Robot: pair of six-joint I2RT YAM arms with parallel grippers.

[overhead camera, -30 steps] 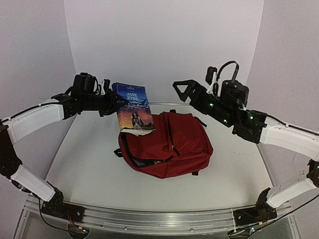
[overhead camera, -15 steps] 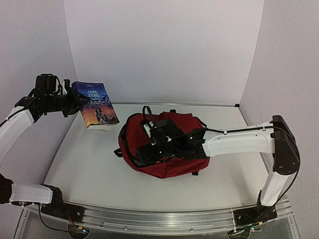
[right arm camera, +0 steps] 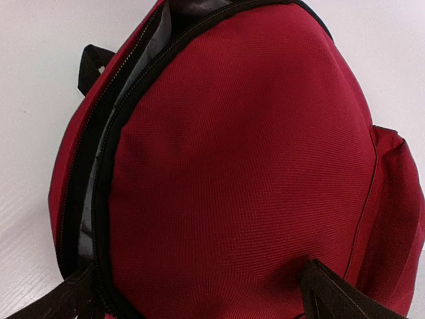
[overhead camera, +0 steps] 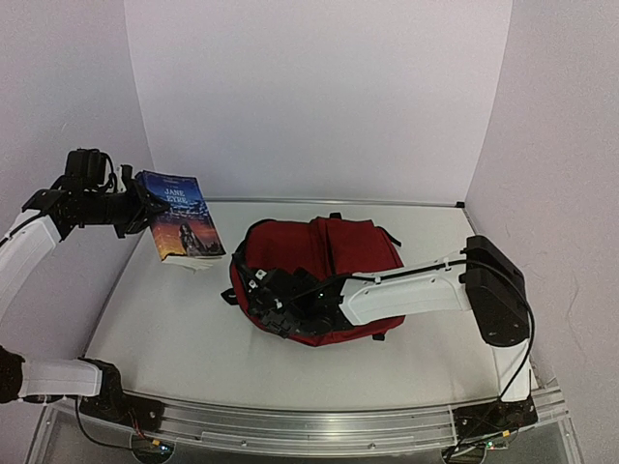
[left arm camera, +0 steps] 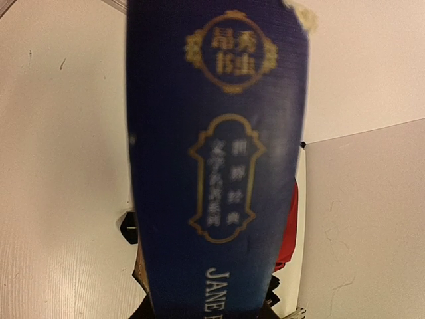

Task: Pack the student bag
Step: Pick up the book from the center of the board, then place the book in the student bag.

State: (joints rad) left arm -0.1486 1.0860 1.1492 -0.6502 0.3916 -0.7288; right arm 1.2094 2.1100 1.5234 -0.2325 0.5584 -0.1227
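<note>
2 arms share this job, and the left one has the load: at the far left the left claw (overhead camera: 133,209) is pinching a blue Jane Eyre book (overhead camera: 184,217) by its spine side, holding it tilted over the rear-left corner of the white surface (overhead camera: 174,338). The left wrist view is filled down the middle by the book's (left arm camera: 219,166) spine, so the pinch is judged from how the book hangs. To the right of the book, and nearer the arm bases, the student bag (overhead camera: 334,253) lies flat in the middle of the surface, its long axis running roughly left to right with the rounded top end pointing at the book. The zip opening (right arm camera: 99,166) curves round that end and gapes a little, showing grey lining (right arm camera: 143,63). The right claw (overhead camera: 269,292) reaches across from the right and sits at the same end, its fingers (right arm camera: 332,296) spread wide over the red front panel (right arm camera: 246,166) and gripping nothing that shows. The right arm is nearer the mouth, so the book probably has to travel rightward and down, edge-first, into that slit, which looks narrow.
</note>
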